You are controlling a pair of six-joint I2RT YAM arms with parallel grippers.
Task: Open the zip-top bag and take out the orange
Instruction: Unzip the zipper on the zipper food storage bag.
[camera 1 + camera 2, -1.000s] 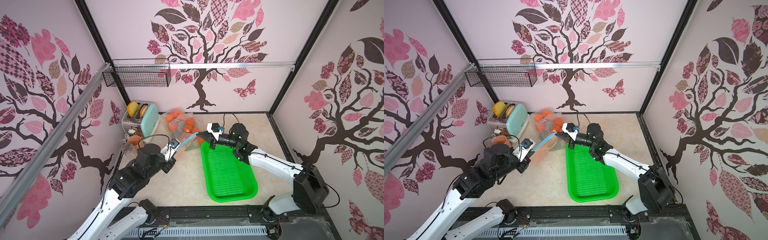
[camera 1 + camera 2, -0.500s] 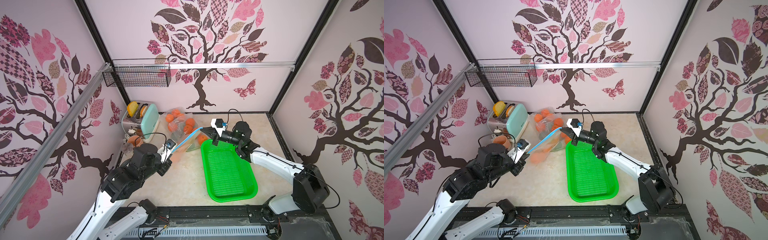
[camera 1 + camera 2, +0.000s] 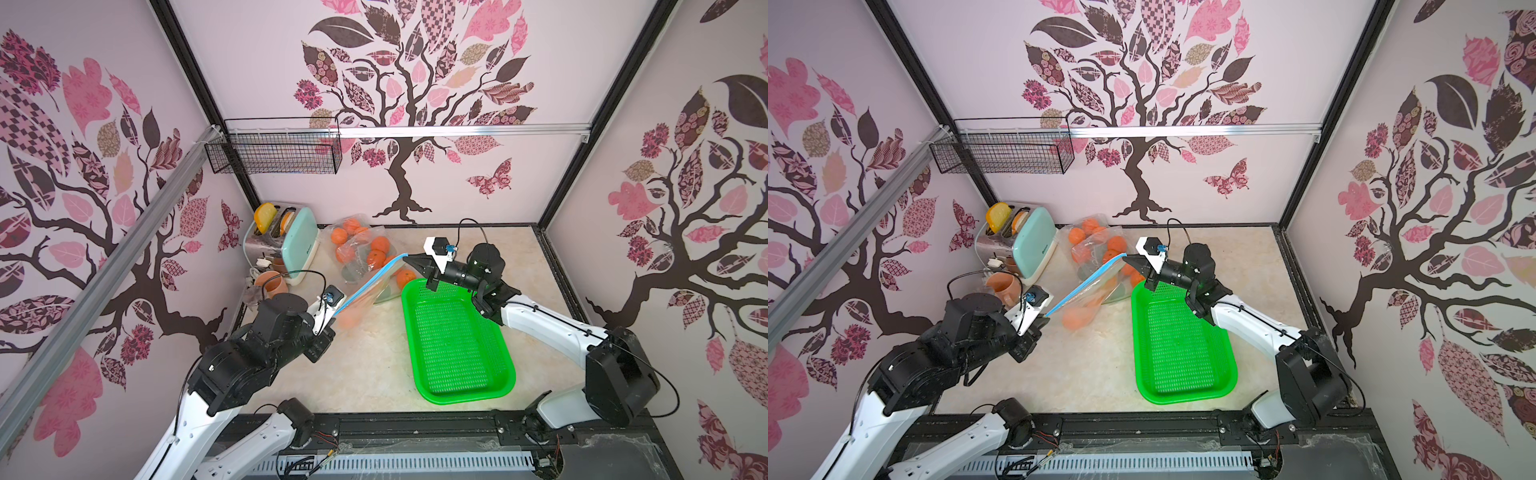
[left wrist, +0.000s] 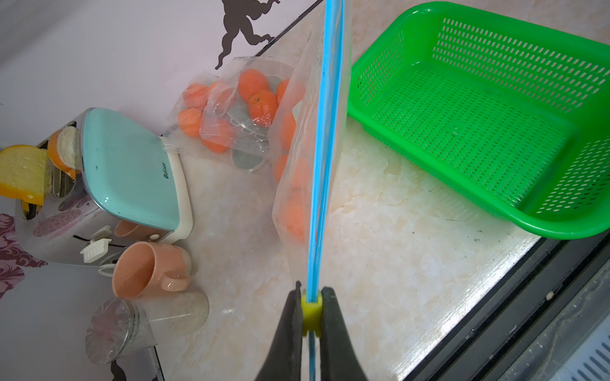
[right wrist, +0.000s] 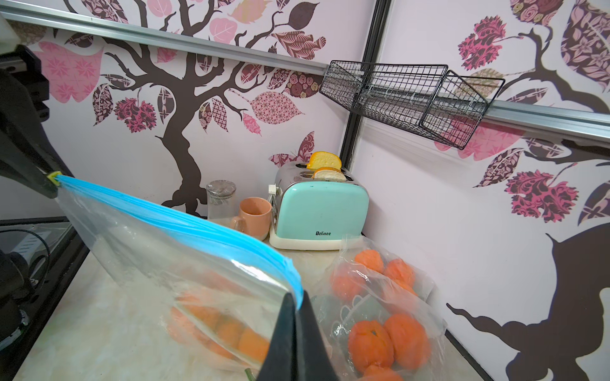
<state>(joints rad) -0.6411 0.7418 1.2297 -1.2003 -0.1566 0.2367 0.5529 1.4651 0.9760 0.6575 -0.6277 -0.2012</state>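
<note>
While my left hand (image 4: 312, 292) pinches shut on the yellow slider (image 4: 311, 313) at the near-left end of the zip-top bag (image 3: 376, 293) and my right hand (image 3: 409, 261) clamps its far-right corner, the blue edge (image 3: 372, 282) hangs taut over bare bench (image 3: 365, 374), the orange (image 3: 348, 319) sagging inside, left of the basket (image 3: 453, 353).

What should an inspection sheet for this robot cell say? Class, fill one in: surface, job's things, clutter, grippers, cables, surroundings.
Surface: marbled tabletop, no spills seen.
Job's things: zip-top bag stretched taut between both arms; oranges inside, blurred by plastic.
Clutter: green basket, toaster with bread, pink mug, glass jar, second bag of oranges near the back wall.
Grippers: left gripper fingers shut on the bag's yellow slider; right gripper shut on the opposite corner.
Cables: black cable loops over each wrist camera, clear of the bag.
Surroundings: tree-decal walls, wire basket on the rail.
</note>
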